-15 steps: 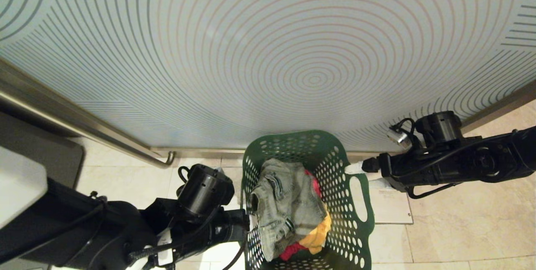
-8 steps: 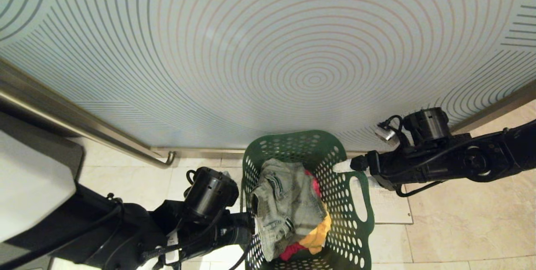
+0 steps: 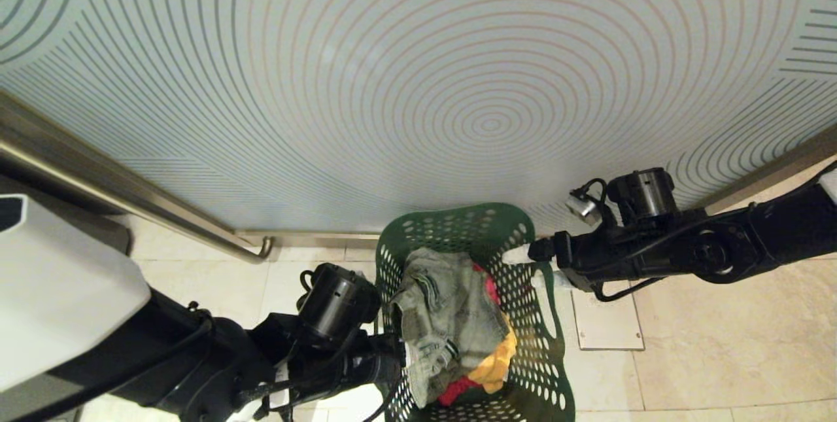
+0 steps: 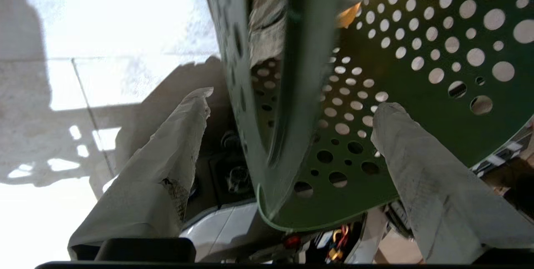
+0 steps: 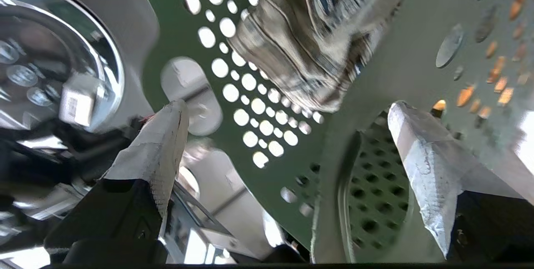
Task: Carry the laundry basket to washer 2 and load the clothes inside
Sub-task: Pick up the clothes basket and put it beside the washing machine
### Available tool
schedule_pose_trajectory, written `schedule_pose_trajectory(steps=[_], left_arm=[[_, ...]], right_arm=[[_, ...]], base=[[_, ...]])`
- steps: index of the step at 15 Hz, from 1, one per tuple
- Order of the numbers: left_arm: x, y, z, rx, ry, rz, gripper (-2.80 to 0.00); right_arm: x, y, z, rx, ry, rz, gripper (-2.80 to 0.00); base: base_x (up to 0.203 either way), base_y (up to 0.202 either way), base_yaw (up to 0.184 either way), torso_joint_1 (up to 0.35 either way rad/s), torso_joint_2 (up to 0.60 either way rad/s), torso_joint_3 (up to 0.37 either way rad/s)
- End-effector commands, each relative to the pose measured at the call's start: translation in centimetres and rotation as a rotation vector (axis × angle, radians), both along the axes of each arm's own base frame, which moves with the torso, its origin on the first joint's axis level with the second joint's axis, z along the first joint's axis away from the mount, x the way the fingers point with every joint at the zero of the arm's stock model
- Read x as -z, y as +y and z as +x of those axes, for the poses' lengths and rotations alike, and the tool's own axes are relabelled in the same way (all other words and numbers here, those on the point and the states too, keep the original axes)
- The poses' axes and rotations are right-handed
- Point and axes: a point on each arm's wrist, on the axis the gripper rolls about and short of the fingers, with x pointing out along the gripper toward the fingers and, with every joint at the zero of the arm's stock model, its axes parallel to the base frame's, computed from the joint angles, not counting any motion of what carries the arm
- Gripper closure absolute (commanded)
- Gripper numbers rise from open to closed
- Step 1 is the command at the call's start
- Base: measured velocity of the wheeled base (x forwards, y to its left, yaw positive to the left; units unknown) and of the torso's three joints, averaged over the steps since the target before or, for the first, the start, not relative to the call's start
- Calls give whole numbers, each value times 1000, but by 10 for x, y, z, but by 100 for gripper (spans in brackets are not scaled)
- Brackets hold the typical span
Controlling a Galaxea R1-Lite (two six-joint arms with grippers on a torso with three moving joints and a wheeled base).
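A patterned glass panel with concentric rings filled most of the head view, framed below by a metal rail; beneath it lay a pale tiled floor. The laundry basket, dark green and perforated, stood on the floor against the foot of the panel, between the two arms. The left arm reached in from the lower left, the right arm from the right.

The clothes lay heaped inside the basket: a faded denim piece on top, a red garment and a yellow-orange one showing beneath it. The left gripper straddled the basket's left rim, jaws spread wide, one finger outside the wall and one inside; it appeared not to be clamping the rim. The right gripper stood likewise at the right rim, just by the oval handle cut-out, jaws spread with the rim between them.

A chrome-ringed round door showed in the right wrist view beyond the basket; its label could not be read, so whether it belonged to washer 2 could not be told.

Progress, as judged: both grippers were placed for a two-sided grasp, but closing, lifting, carrying and loading all remained. No garment had left the basket.
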Motion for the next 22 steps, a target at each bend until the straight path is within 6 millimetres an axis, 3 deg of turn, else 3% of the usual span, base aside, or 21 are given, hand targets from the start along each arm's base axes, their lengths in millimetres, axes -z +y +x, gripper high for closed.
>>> schedule_pose_trajectory(steps=[1,6,11,22], left_arm=[[6,-5,4,2,-6,-7,-280],[-2,-9,5,9,-29,-29,-280],[-5,-11,0,17,-15,-56,-280],[1,-21,5,44,84,-161,-280]], right_arm=[[2,8,2,0,17,23,-280],[-9,17,-5,-20,12,39,-280],[-22,38,-24,-70,47,59,-280],[22,43,-19,-78,69,34,-280]], base=[[0,0,0,0,0,0],[0,0,0,0,0,0],[0,0,0,0,0,0],[0,0,0,0,0,0]])
